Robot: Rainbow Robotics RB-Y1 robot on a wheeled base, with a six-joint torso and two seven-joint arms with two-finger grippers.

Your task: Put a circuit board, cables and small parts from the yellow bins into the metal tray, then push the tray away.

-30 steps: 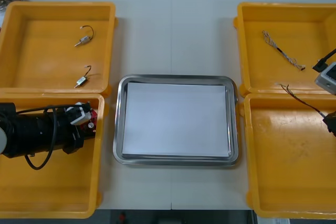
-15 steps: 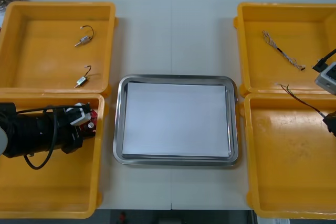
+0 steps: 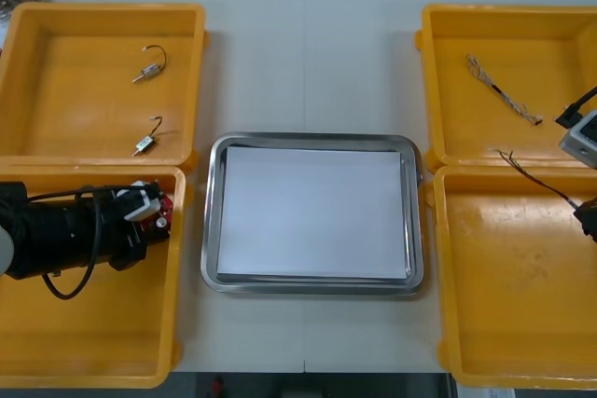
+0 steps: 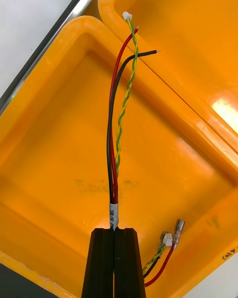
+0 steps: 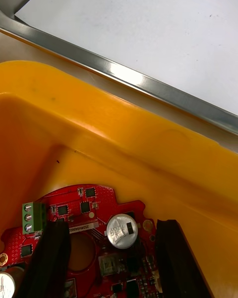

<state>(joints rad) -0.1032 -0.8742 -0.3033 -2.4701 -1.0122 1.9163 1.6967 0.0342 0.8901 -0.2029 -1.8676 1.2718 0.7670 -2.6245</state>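
While the right jaws pinch the red and yellow cable (image 4: 115,144) above the near right bin (image 4: 59,144), the left jaws stand wide astride the circuit board (image 5: 84,213) in the near left bin (image 5: 124,144). The next move, I judge, is to close, lift and carry it to the tray (image 3: 312,283).

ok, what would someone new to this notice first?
Probably the right gripper, shut on a red and yellow cable that stretches out over the near right yellow bin. Next, the left gripper is down in the near left yellow bin, fingers apart over a red circuit board. Between the bins sits the metal tray, white inside with nothing in it yet.
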